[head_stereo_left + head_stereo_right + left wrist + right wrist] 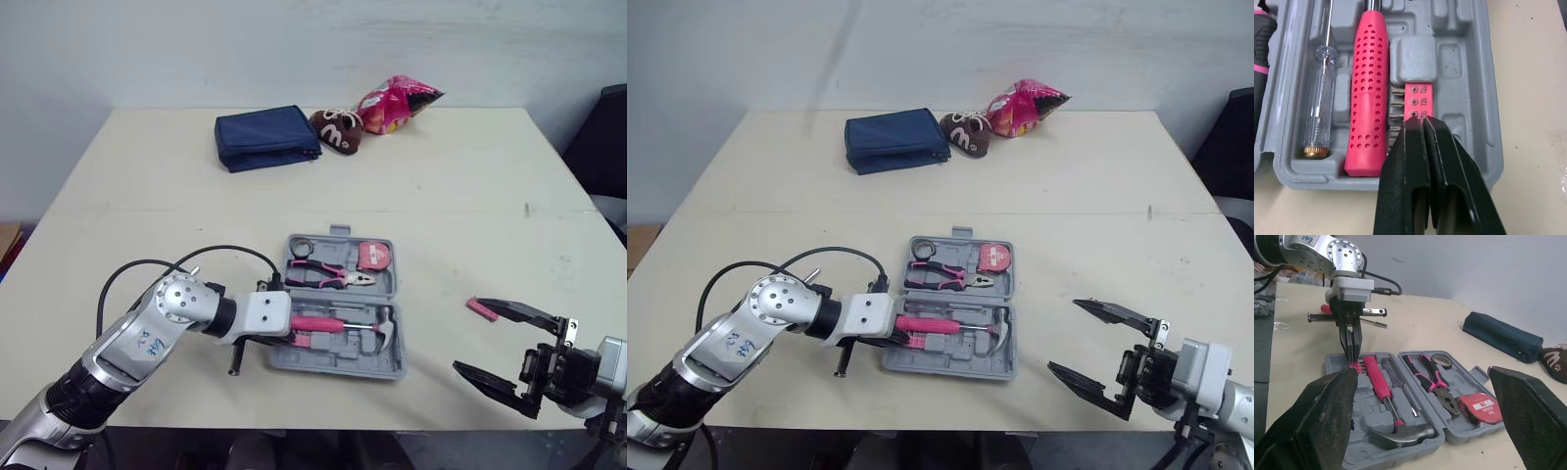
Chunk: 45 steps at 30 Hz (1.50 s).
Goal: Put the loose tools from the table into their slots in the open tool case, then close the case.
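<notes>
tilting is what we are risking, pressing the bit holder [1415, 98] into the tool case [333, 364] with our left gripper [1423, 120] pinched shut and empty, our right gripper [466, 335] gaping empty beside a loose pink piece [480, 308].

The left gripper [1423, 122] covers one end of the bit holder [1416, 98] — the case [1469, 73] runs off the wrist view's edges. A loose pink piece [481, 307] is too small to name.

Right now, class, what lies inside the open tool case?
Seen: hammer, pliers, tape measure, tape roll, clear screwdriver, pink bit holder. The left gripper covers part of that holder.
</notes>
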{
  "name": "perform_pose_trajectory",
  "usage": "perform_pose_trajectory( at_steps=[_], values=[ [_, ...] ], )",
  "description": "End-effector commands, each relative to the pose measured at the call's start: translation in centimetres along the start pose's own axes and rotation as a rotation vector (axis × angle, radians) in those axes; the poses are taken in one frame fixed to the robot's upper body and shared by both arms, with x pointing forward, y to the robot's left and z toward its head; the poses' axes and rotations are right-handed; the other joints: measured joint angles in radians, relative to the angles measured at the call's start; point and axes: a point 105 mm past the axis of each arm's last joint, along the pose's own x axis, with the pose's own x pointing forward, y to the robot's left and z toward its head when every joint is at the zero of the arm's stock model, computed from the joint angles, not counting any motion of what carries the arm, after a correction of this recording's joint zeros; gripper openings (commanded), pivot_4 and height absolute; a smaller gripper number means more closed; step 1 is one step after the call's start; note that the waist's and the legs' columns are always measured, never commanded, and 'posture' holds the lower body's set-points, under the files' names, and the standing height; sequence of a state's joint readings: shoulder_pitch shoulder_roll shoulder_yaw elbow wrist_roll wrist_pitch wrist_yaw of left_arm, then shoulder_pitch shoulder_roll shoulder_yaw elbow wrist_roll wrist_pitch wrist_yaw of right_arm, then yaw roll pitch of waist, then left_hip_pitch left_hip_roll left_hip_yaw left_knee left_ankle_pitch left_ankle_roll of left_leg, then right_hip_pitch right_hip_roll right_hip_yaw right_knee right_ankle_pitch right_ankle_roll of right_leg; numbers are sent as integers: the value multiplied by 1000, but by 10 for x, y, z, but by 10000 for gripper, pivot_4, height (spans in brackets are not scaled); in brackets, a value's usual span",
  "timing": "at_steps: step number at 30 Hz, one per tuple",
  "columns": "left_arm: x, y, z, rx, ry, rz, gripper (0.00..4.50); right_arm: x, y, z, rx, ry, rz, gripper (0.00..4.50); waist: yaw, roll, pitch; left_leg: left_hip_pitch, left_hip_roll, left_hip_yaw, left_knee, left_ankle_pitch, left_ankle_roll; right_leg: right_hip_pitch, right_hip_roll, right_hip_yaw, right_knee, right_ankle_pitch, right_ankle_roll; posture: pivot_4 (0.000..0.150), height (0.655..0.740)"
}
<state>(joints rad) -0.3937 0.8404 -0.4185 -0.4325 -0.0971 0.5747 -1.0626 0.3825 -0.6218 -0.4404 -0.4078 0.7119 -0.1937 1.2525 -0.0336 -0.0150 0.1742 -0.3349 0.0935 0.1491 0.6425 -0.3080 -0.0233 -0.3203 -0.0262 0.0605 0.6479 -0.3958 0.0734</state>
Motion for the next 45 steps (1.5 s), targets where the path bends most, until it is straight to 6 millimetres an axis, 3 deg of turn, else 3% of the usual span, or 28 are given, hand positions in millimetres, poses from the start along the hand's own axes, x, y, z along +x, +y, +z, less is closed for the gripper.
perform_pose_trajectory(
  at_steps=[1,12,18,21,23,26,28,31,34,38,41,42,45],
  values=[
    [14,-16,-38,-130,125,-53,545,-2,-4,5,-29,2,-10,45000,-1,1,-4,0,0,0,-2,0,0,1,0,0,-2,0,-1,1500,7400],
    [25,-20,-61,-216,124,-20,545,0,-6,4,-35,-1,-21,45000,3,5,-16,1,-1,1,-12,2,0,0,-1,0,-7,0,-3,1500,7400],
    [21,-21,-69,-183,133,-5,545,0,-7,4,-39,0,-23,45000,3,5,-20,3,0,0,-14,4,2,6,-2,-1,-16,-2,-17,1500,7400],
    [21,-10,-46,-148,-34,51,545,-1,-8,4,-40,3,-25,45000,2,6,-21,3,0,0,-16,3,3,8,-3,-1,-22,0,-18,1500,7400],
    [15,-5,-22,-89,-203,75,545,-3,-9,4,-43,6,-28,45000,3,7,-21,3,-1,0,-16,3,4,8,-4,-1,-23,0,-18,1500,7400],
    [-5,-2,-5,-59,-376,115,545,-10,-11,5,-51,25,-38,45000,6,6,-18,0,-1,0,-16,3,4,5,-5,-3,-22,0,-17,1500,7400],
    [-26,1,-3,-48,-459,171,545,-18,-14,6,-57,49,-50,45000,5,-2,-12,-6,-1,0,-15,4,4,-5,-4,-3,-20,2,-15,1500,7400],
    [-61,6,-9,-92,-558,289,545,-37,-17,5,-61,104,-80,45000,4,-4,-11,-12,0,-1,-14,2,1,-10,-3,-5,-23,8,-3,1500,7400],
    [-96,4,-34,-167,-544,412,9108,-64,-23,0,-62,179,-136,45000,2,-4,-10,-22,1,1,-13,3,-3,-21,-1,-5,-23,6,-2,1500,7400],
    [-148,5,-72,-237,-471,641,27707,-105,-33,-5,-76,277,-252,45000,2,-5,-4,-22,1,2,-13,-1,-4,-23,-1,-4,-23,0,1,1500,7400],
    [-192,-3,-111,-328,-395,834,41935,-139,-39,-10,-71,351,-372,45000,1,-6,-1,-21,1,2,-13,-2,-5,-22,-1,-4,-22,-1,1,1500,7400],
    [-206,-11,-127,-360,-349,889,43880,-151,-40,-11,-70,382,-411,45000,0,-7,0,-21,0,3,-13,-2,-5,-22,-1,-4,-23,-1,1,1500,7400],
    [-240,-33,-161,-476,-292,1036,43880,-182,-42,-14,-67,447,-530,45000,-4,-7,2,-20,0,4,-13,-3,-6,-22,-1,-3,-23,-2,0,1500,7400]
  ],
)
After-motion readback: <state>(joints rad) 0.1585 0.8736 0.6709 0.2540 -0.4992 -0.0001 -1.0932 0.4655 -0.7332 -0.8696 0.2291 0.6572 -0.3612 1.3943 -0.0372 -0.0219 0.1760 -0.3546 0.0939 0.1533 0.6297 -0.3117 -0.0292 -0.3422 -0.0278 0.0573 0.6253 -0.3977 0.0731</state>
